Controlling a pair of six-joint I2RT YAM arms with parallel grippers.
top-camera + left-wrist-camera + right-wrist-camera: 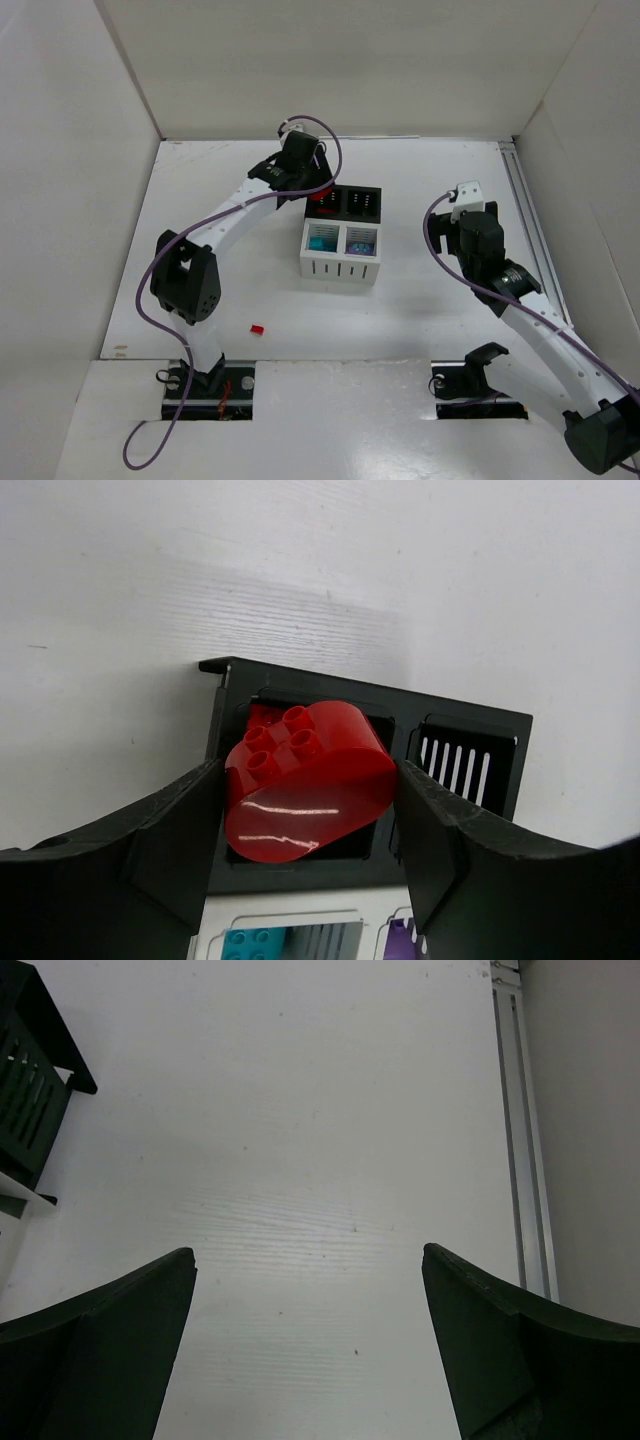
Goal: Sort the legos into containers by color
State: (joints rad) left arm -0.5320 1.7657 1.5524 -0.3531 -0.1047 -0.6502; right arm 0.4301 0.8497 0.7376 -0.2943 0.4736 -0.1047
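Observation:
My left gripper (316, 193) is shut on a red oval lego (310, 790) and holds it above the back-left black bin (232, 695), where another red piece (257, 716) lies. The four bins form a block: a black pair (348, 190) behind and a white slatted pair (340, 268) in front. A teal lego (322, 242) lies in the left white bin and a purple one (360, 243) in the right white bin. A small red brick (257, 328) lies on the table near the left arm's base. My right gripper (466, 198) is open and empty over bare table to the right of the bins.
White walls enclose the table on the left, back and right. A metal rail (518, 1130) runs along the right edge. The corner of the black bins (35, 1080) shows at the left of the right wrist view.

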